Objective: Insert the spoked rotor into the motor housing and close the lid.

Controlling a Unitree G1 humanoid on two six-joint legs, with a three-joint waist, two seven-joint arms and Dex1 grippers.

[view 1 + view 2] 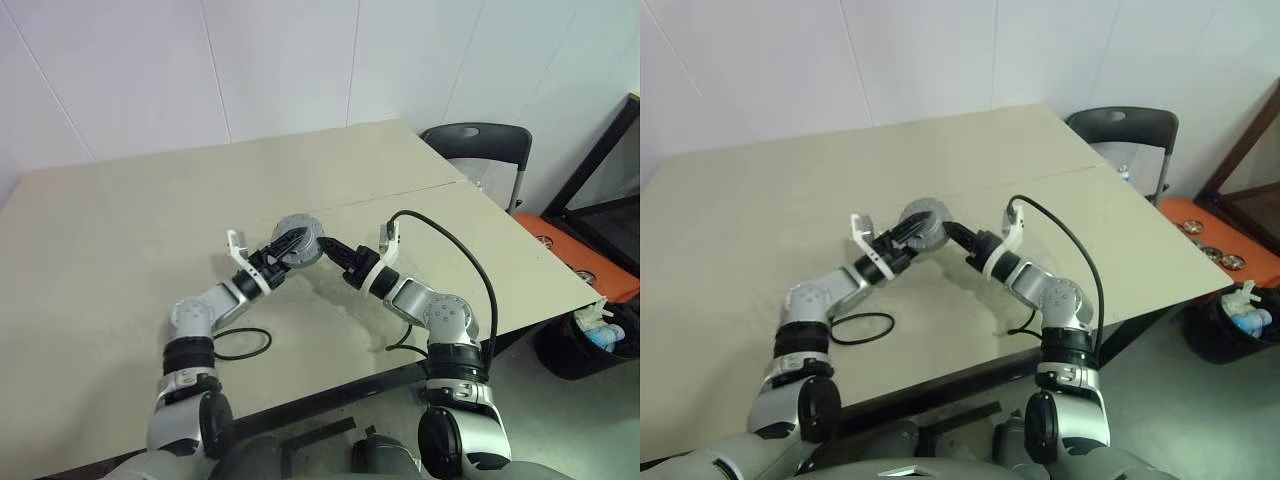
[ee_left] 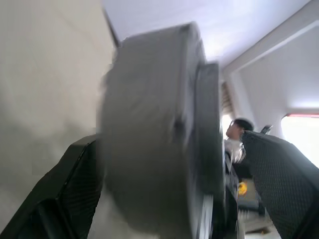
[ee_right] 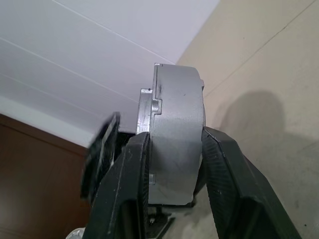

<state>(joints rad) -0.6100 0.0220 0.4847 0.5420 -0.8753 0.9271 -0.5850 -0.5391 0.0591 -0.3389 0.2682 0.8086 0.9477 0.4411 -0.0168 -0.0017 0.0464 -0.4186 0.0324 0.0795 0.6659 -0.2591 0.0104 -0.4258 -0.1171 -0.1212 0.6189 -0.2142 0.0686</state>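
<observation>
Left eye view: right gripper point(image 1: 325, 246) clamped on the grey motor housing point(image 1: 297, 238), held off the table point(image 1: 120, 250) between both arms. Left gripper point(image 1: 288, 245) reaching in from the opposite side, fingers over the housing's face. Cannot tell from here whether they touch it.

Right eye view: same arrangement; housing point(image 1: 923, 224) sits at the meeting point of the two grippers, well above the table surface. Grey chair point(image 1: 1130, 135) beyond the far corner, out of the way.

Left wrist view: housing point(image 2: 149, 139) edge-on between the left fingers point(image 2: 279, 179), blurred. Fingers spread wide, one on each side, a visible gap to the finger on the flange side. Not gripping.

Right wrist view: right fingers point(image 3: 224, 184) pressed on both flat faces of the housing point(image 3: 177, 134), seam and flange visible at the rim beside one finger.

Judgement for the step: lid appears seated already; rotor not visible, probably inside. Best to keep the right hold steady, square the left fingers to the faces, then squeeze evenly so the lid closes without tilting.
</observation>
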